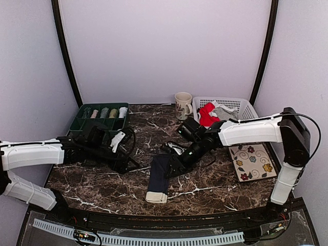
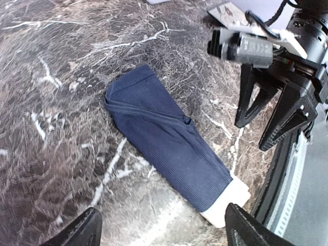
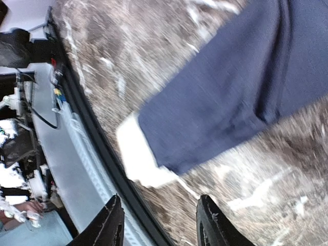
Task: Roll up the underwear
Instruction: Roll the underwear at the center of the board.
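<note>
Three garments: one navy underwear (image 1: 159,177) on the one table (image 1: 102,189), one red piece (image 1: 207,114) and what looks like one grey piece (image 1: 224,111) in the single basket (image 1: 241,105). One mug (image 1: 182,105), one floral mat (image 1: 252,162), one green tray (image 1: 80,121) holding five rolls (image 1: 104,113). Two grippers: left gripper (image 2: 163,220), right gripper (image 3: 159,210)
</note>
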